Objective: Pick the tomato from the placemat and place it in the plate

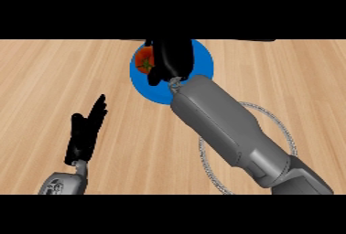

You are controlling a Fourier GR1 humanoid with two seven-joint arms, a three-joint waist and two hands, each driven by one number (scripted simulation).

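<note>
The red tomato [143, 61] lies on the round blue placemat [152, 91] at the top centre of the counter. My right hand [172, 57] reaches over the mat, and its fingers and thumb curl round the tomato's right side, hiding part of it. The plate [202, 164], a pale thin-rimmed ring, sits at the lower right, nearer than the mat. My right forearm crosses over it and covers most of it. At the lower left, away from both, my left hand [86, 132] rests open with its fingers pointing up.
Light wooden counter [54, 73] stretches across the whole view. Bare wood shows to the left of the mat and to the right of the plate.
</note>
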